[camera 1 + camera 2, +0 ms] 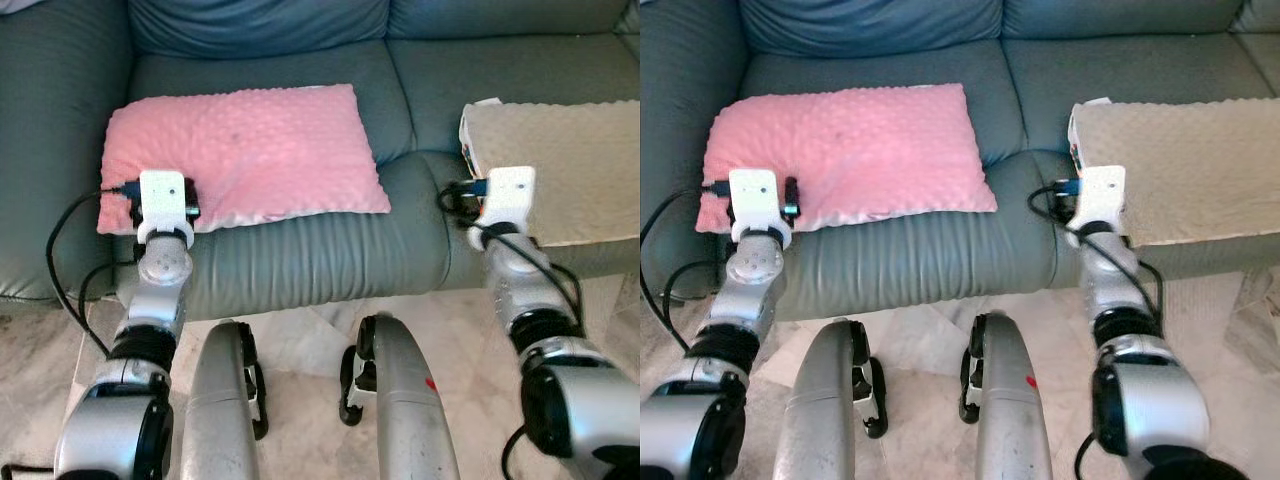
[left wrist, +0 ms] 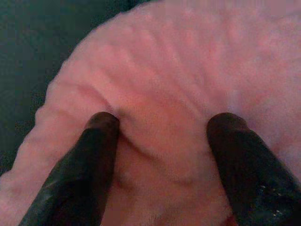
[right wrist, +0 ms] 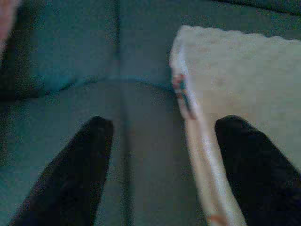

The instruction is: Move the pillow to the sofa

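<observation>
On the sofa seat, head views: the pink pillow (image 1: 245,155) lies flat on the teal sofa (image 1: 300,255), long axis running across the seat from the robot's left to its right, far edge toward the backrest.
Left arm, head views: the left gripper (image 1: 165,215) sits at the pillow's near left corner, under its white wrist camera.
Right arm, head views: the right gripper (image 1: 495,205) is at the near left corner of a beige pillow (image 1: 560,165) on the next seat.
Left wrist view: both black fingers (image 2: 80,169) are spread apart and pressed into the pink pile, fabric bulging between them; the claw looks released, not clenched.
Right wrist view: fingers (image 3: 75,174) parted, one over teal cushion, the other over the beige pillow's edge; nothing grasped.
Progress: the pink pillow already rests on the sofa, so the move looks done.
Left to do: probably only drawing the arms back.
</observation>
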Controlling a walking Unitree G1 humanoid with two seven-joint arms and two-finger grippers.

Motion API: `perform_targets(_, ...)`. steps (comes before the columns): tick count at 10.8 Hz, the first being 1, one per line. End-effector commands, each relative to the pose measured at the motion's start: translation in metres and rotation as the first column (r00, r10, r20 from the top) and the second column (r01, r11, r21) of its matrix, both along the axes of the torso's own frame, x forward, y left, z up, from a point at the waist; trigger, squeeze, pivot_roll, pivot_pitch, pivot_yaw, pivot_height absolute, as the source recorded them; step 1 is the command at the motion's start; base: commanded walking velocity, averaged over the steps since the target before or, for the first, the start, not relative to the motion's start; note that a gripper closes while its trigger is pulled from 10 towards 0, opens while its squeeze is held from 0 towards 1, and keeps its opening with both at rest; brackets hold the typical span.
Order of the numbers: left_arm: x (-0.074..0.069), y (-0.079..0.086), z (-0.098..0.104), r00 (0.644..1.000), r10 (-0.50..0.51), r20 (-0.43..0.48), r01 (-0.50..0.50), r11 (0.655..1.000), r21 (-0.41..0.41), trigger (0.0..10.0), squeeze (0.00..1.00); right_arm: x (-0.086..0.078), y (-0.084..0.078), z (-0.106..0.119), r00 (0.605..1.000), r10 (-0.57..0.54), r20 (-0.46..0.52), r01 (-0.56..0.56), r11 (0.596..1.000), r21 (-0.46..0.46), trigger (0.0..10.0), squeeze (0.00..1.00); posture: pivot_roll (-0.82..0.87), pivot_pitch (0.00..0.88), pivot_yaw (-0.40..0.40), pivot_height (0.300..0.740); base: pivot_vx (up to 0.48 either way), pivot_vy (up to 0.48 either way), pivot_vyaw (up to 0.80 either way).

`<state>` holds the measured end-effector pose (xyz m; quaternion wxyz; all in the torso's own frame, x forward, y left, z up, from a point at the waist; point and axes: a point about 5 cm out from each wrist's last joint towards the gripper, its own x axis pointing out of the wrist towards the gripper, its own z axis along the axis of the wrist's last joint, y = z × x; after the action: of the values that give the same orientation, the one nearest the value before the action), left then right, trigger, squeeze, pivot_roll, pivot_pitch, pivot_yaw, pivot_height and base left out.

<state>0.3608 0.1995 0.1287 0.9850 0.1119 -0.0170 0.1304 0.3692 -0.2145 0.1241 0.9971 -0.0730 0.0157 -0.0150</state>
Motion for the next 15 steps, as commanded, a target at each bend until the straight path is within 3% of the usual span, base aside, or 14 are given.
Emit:
perform_targets(1,-0.004,0.008,-0.006,1.000,-0.003,-0.012,0.003,1.000,0.019,10.0,1.00,-0.007,0.003,-0.012,1.000,0.007,-0.015,-0.007,1.000,-0.009,10.0,1.00,-0.02,0.253,-0.029,0.622,0.000,0.000,0.00)
perform_targets(4,-0.019,0.023,0.010,0.988,0.077,0.131,-0.084,0.995,0.048,10.0,1.00,-0.020,0.011,-0.018,0.999,0.018,0.050,-0.020,1.000,0.020,10.0,1.00,-0.03,0.170,-0.016,0.622,0.000,0.000,0.00)
perform_targets(7,-0.046,0.011,0.009,0.982,0.057,0.179,-0.060,0.998,0.015,10.0,1.00,-0.050,0.022,-0.045,0.999,0.047,0.022,-0.048,0.998,0.043,10.0,1.00,0.00,0.129,-0.022,0.622,0.000,0.000,0.00)
perform_targets(10,-0.075,-0.020,-0.011,0.987,-0.095,0.131,0.103,0.993,-0.057,10.0,1.00,-0.077,0.042,-0.048,0.995,0.074,0.068,-0.079,0.994,0.078,10.0,1.00,0.00,0.123,-0.025,0.622,0.000,0.000,0.00)
perform_targets(12,-0.092,-0.028,-0.033,0.987,-0.154,0.049,0.159,0.981,-0.109,10.0,1.00,-0.087,0.040,-0.052,0.998,0.035,0.053,-0.039,0.996,0.082,10.0,1.00,-0.02,0.113,-0.037,0.622,0.000,0.000,0.00)
perform_targets(13,-0.101,-0.035,-0.051,0.978,-0.205,-0.024,0.200,0.969,-0.145,10.0,1.00,-0.095,0.043,-0.055,0.998,0.048,0.030,-0.051,0.995,0.091,10.0,1.00,-0.01,0.089,-0.047,0.622,0.000,0.000,0.00)
perform_targets(14,-0.104,-0.040,-0.056,0.972,-0.231,-0.046,0.222,0.962,-0.158,10.0,1.00,-0.101,0.044,-0.057,0.996,0.079,0.029,-0.082,0.992,0.100,10.0,1.00,-0.01,0.071,-0.051,0.622,0.000,0.000,0.00)
perform_targets(15,-0.106,-0.042,-0.058,0.967,-0.249,-0.062,0.236,0.958,-0.161,10.0,0.00,-0.102,0.043,-0.056,0.997,0.076,0.026,-0.078,0.993,0.085,10.0,0.00,-0.02,0.058,-0.048,0.637,0.000,0.000,0.00)
